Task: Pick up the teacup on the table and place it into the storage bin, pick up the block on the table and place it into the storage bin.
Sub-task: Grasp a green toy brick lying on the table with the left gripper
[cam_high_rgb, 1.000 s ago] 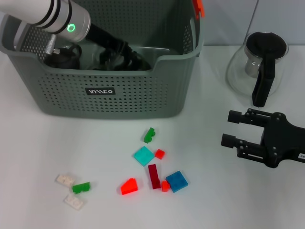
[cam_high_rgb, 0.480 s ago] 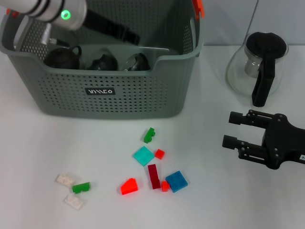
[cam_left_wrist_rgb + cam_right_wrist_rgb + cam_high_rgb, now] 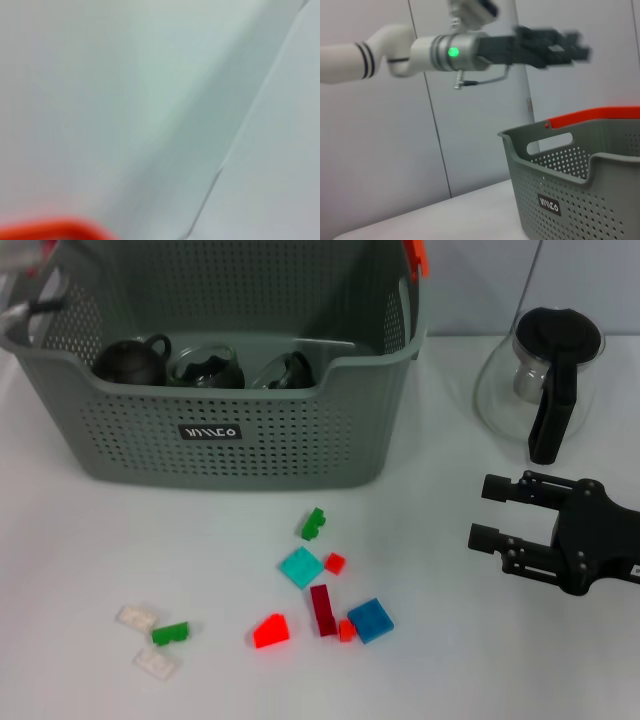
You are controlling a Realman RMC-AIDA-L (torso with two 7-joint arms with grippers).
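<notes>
Above the grey perforated plastic storage bin (image 3: 240, 430), holding dark teacups (image 3: 130, 360), the left gripper (image 3: 550, 47) hangs, grip unreadable. Scattered coloured blocks (image 3: 320, 608) lie near the parted, empty right gripper (image 3: 492, 510); crowded neighbours risk a misgrasp.

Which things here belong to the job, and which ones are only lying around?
For the job:
- large grey perforated plastic storage bin, with dark teacups already inside
- small coloured plastic blocks scattered on the white table
- left gripper, raised above the bin
- right gripper, fingers open, beside the blocks

Lying about:
- glass coffee pot with black handle
</notes>
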